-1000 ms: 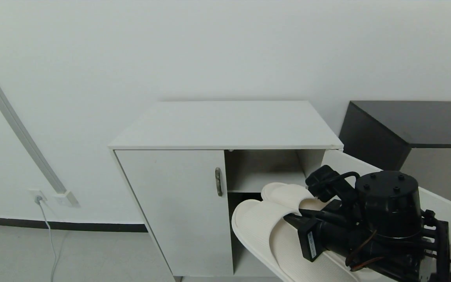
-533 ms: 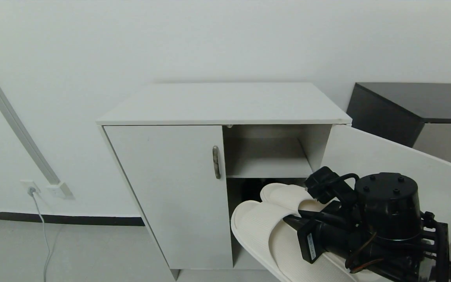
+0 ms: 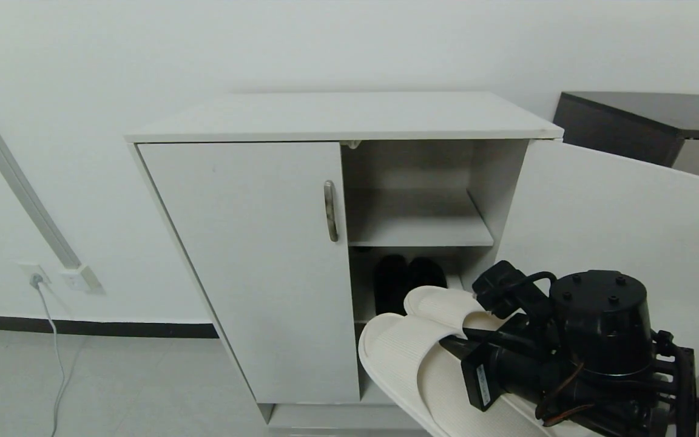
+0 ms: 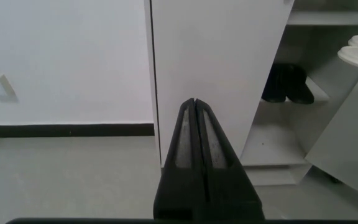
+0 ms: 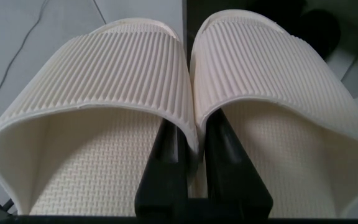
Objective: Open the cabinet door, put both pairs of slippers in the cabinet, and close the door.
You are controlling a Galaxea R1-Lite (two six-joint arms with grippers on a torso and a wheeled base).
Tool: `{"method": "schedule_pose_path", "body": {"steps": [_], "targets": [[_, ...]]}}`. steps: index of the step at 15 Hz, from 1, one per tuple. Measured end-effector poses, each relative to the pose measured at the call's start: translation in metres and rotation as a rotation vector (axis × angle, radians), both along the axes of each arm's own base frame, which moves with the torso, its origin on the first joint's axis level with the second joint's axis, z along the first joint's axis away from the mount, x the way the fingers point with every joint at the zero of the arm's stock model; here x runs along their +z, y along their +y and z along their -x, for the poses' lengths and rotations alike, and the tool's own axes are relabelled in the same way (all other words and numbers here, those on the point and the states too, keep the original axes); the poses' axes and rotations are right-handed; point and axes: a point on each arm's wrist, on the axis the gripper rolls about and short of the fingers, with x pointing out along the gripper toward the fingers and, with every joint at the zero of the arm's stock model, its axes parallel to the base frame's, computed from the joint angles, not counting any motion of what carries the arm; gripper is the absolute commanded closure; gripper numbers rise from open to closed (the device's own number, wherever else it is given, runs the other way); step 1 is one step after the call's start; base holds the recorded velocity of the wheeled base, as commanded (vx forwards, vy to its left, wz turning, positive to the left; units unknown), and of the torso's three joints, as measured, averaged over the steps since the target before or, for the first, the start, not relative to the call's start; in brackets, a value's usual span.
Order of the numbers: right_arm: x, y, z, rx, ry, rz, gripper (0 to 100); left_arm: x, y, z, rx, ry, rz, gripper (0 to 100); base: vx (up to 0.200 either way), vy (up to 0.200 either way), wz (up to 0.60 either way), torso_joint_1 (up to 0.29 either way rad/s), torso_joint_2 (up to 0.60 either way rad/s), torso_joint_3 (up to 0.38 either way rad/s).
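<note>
Right pincer (image 5: pixel 192 144) holds the white slippers (image 3: pixel 407 355). The right wrist view shows one finger inside each slipper, squeezing the two inner walls together. The pair is in the air in front of the cabinet (image 3: pixel 337 115), toes leading. The right door (image 3: pixel 616 224) is swung open and the left door (image 3: pixel 246 261) is closed.

Key relation: the open right bay lies ahead of the right pincer and a little to my left. The slippers' long axis already points roughly into it, toes still short of the front edge and higher than the black slippers (image 3: pixel 410 279) on the middle shelf. I judge a forward push with a slight leftward correction is what's needed. Main risk is nudging the black pair or the open door.

Left pincer (image 4: pixel 194 102) is pressed shut on nothing and hangs low, facing the closed door, well clear of the load.

The left wrist view gives me the bottom shelf (image 4: pixel 272 146) under the black pair, which the white slippers cover in the head view.
</note>
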Motion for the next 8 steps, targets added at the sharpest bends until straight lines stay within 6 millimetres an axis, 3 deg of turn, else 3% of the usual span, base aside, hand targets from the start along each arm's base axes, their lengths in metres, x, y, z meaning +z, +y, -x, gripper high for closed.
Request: {"method": "schedule_pose_path", "body": {"steps": [4, 8], "targets": [[-0.0004, 0.0002, 0.0006, 0.002, 0.0, 0.001, 100, -0.0001, 0.0, 0.0, 0.0, 0.001, 0.0, 100, 0.0, 0.0, 0.0, -0.025, 0.42, 0.386], [-0.0005, 0.0, 0.0009, 0.002, -0.005, -0.005, 100, 0.0, 0.0, 0.0, -0.001, 0.0, 0.0, 100, 0.0, 0.0, 0.0, -0.002, 0.1, 0.083]]}}
